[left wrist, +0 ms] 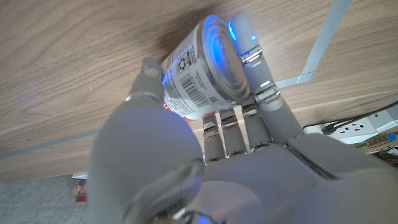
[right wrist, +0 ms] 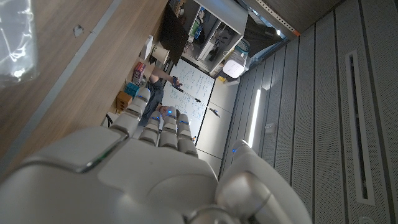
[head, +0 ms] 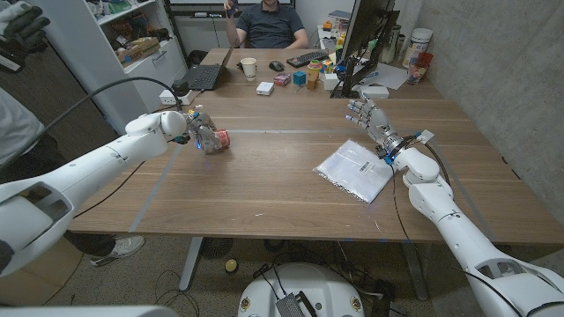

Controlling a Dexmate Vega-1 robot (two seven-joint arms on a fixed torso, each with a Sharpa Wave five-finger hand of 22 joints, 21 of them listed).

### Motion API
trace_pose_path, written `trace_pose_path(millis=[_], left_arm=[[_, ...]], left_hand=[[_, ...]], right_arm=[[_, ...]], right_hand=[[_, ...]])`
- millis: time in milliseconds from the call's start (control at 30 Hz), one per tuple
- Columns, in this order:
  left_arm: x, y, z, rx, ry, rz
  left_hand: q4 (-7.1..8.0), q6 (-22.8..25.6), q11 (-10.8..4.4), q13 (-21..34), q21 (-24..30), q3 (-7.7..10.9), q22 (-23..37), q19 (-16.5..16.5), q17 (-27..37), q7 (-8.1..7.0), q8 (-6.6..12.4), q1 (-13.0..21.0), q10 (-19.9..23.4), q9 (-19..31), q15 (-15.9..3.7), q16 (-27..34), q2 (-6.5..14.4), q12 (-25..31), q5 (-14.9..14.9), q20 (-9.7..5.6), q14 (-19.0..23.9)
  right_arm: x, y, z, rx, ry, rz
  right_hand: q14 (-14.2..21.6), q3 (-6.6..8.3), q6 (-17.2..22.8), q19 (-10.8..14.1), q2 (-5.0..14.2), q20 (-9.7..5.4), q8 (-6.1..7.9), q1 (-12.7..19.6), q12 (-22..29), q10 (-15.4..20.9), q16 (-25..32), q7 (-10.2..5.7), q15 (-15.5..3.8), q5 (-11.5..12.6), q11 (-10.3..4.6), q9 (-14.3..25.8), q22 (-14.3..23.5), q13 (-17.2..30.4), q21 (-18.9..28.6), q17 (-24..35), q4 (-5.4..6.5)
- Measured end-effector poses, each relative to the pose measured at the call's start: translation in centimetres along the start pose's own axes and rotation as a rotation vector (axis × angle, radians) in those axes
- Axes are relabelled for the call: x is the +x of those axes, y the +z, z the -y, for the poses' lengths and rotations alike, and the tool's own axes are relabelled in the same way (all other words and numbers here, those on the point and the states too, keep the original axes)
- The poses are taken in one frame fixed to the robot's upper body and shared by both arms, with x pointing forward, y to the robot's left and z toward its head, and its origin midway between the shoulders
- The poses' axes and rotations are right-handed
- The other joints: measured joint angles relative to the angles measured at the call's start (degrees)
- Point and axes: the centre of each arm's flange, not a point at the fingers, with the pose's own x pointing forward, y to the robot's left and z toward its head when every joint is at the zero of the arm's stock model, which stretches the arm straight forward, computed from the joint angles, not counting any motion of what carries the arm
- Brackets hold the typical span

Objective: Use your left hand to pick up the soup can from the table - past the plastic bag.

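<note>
My left hand grips the soup can at the table's left side; the can has a red and white label and lies tilted in the fingers. The left wrist view shows the soup can with its metal end and barcode, held between my thumb and fingers just over the wood. The clear plastic bag lies flat on the table's right half. My right hand hovers past the bag, fingers spread, holding nothing. In the right wrist view the palm of my right hand fills the lower part.
At the table's far edge are a laptop, a paper cup, small coloured blocks, a keyboard and a monitor. A person sits behind the table. A power strip sits at the far left.
</note>
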Motion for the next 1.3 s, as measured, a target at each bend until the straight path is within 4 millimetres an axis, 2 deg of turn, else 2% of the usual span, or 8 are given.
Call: trace_pose_path(millis=[200, 333, 867, 1300], left_arm=[[-0.8, 0.6, -0.8, 0.014, 0.019, 0.015], [-1.5, 1.1, -1.3, 0.023, 0.028, 0.025], [-4.4, 2.2, -3.0, 0.031, 0.078, 0.051], [-6.6, 2.7, -4.3, 0.043, 0.13, 0.059]], left_hand=[[0.0, 0.9, 0.31, 0.0, 0.7, 0.0, 0.0, 0.0, 0.2, 0.91, -0.17, 0.1, 0.5, 0.0, -0.09, -0.3, -0.1, -0.1, -0.1, -0.01, 0.5], [0.0, 0.9, 0.41, 0.0, 0.9, 0.0, 0.0, 0.0, 0.2, 0.92, -0.18, 0.2, 0.8, 0.0, -0.1, -0.4, -0.2, -0.2, -0.2, 0.0, 0.5], [0.0, 2.6, 0.59, 0.0, 2.2, 0.0, 0.3, 0.0, -0.1, 2.56, -0.41, 0.7, 1.6, -0.1, -0.14, -1.0, -0.7, -0.8, -0.1, 0.01, 1.1], [0.0, 3.2, 0.51, -0.1, 3.0, 0.0, 0.3, -0.5, -0.3, 3.17, -1.06, 0.6, 1.7, -0.1, -0.21, -1.5, -0.6, -1.1, -0.1, 0.01, 1.5]], right_arm=[[-0.1, 0.0, 0.0, 0.004, -0.002, 0.005], [-0.2, 0.1, 0.0, 0.005, -0.002, 0.008], [-0.9, 0.2, -0.2, 0.017, 0.0, 0.022], [-1.2, 0.2, -0.3, 0.023, 0.0, 0.029]], right_hand=[[0.0, 0.0, 0.0, 0.0, 0.0, 0.0, 0.0, 0.0, 0.0, 0.0, 0.0, 0.0, 0.0, 0.0, 0.0, 0.0, 0.0, 0.0, 0.0, 0.0, 0.0], [0.0, 0.0, 0.0, 0.0, 0.0, 0.0, 0.0, 0.0, 0.0, 0.0, 0.0, 0.0, 0.0, 0.0, 0.0, 0.0, 0.0, 0.0, 0.0, 0.0, 0.0], [0.0, 0.01, 0.0, 0.0, 0.0, 0.0, 0.0, 0.0, 0.0, 0.0, 0.0, 0.0, 0.0, 0.4, 0.0, 0.0, 0.0, 0.0, 0.0, 0.0, 0.0], [0.0, -0.03, 0.0, 0.0, 0.0, 0.0, 0.0, 0.0, 0.0, 0.0, 0.0, 0.0, 0.0, 0.4, 0.0, 0.0, 0.0, 0.0, 0.0, 0.0, -0.04]])
